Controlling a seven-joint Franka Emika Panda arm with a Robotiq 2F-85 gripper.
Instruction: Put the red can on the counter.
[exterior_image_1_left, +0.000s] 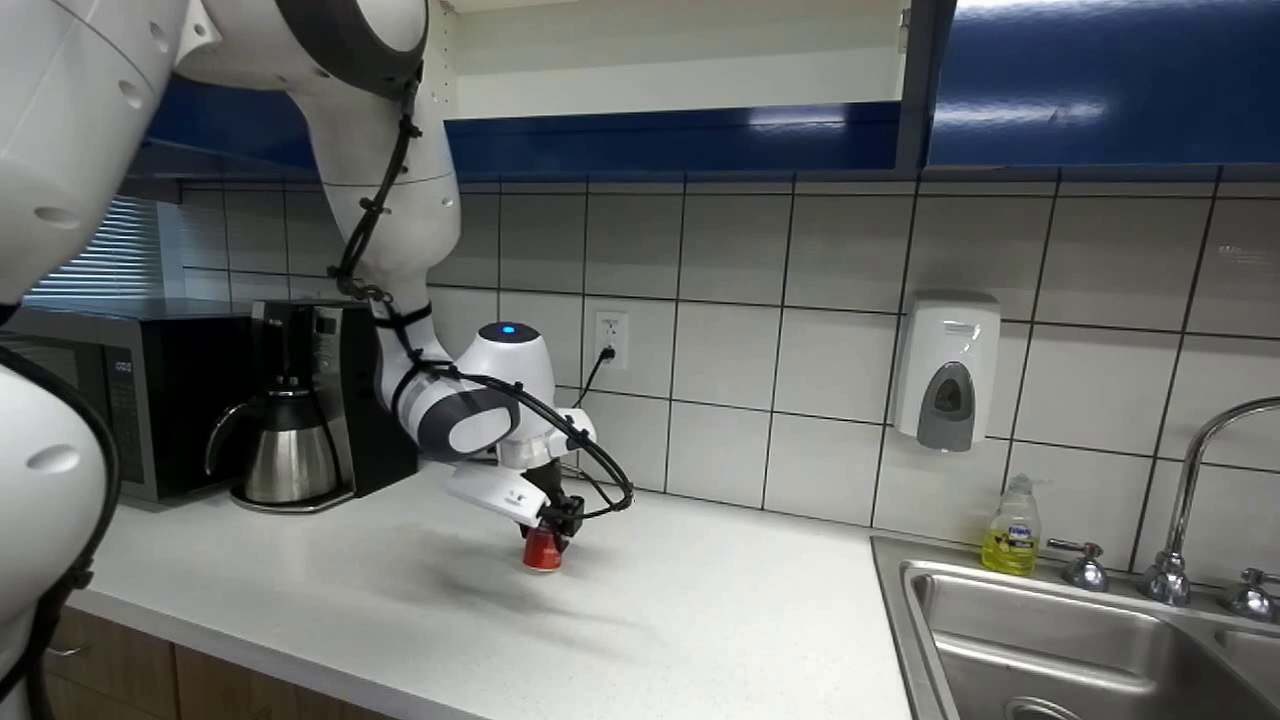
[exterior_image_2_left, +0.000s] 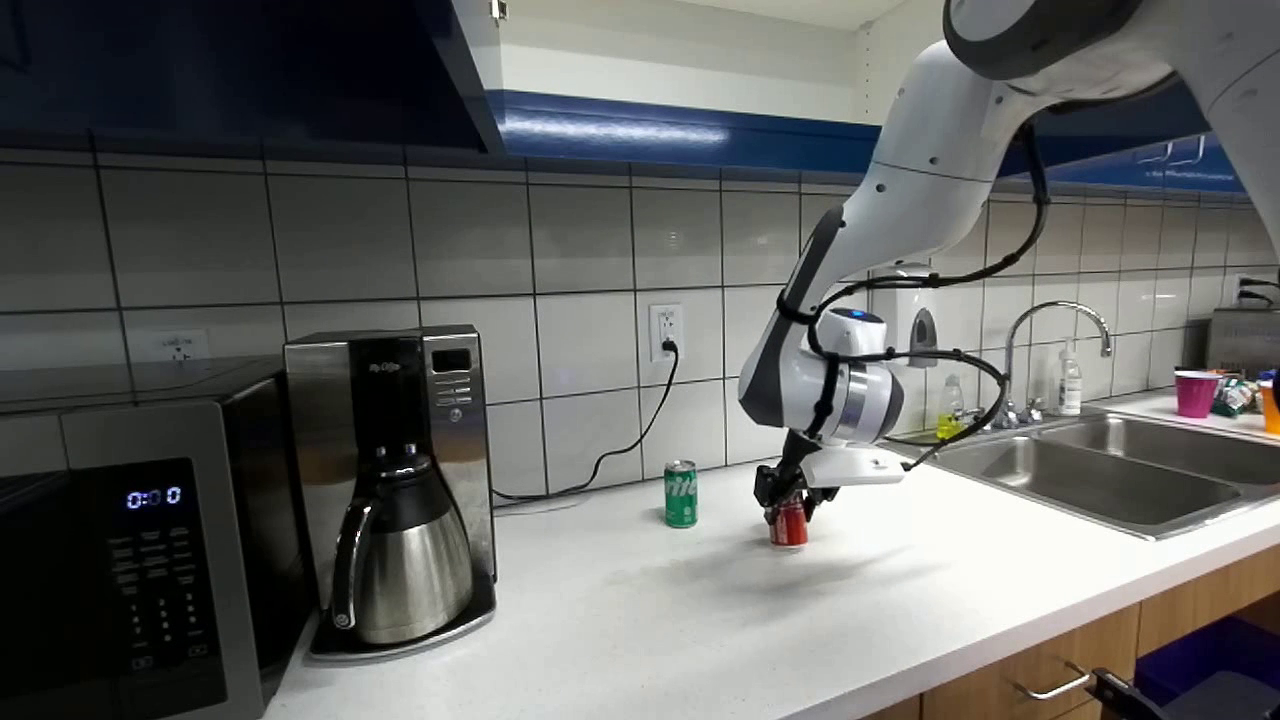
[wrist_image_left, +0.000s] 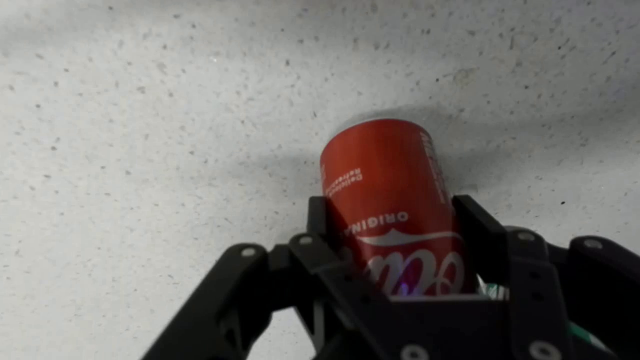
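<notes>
The red can (exterior_image_1_left: 542, 552) stands roughly upright at the counter surface in both exterior views; it also shows there (exterior_image_2_left: 789, 526). In the wrist view the red can (wrist_image_left: 382, 160) has its base close to the white speckled counter (wrist_image_left: 150, 150), with a thin shadow around it; I cannot tell whether it fully touches. My gripper (wrist_image_left: 389, 204) reaches down over the can, one finger against each side, with no gap seen. The can's top is hidden by the gripper. The gripper (exterior_image_2_left: 791, 503) shows above the white counter (exterior_image_2_left: 620, 620) in an exterior view.
A green can (exterior_image_2_left: 681, 495) stands near the tiled wall. A coffee maker (exterior_image_2_left: 400, 600) and a microwave (exterior_image_2_left: 130, 580) stand at one end. The steel sink (exterior_image_1_left: 890, 600) is at the other, with a yellow soap bottle (exterior_image_1_left: 1012, 535). Blue cabinets (exterior_image_1_left: 680, 140) hang above.
</notes>
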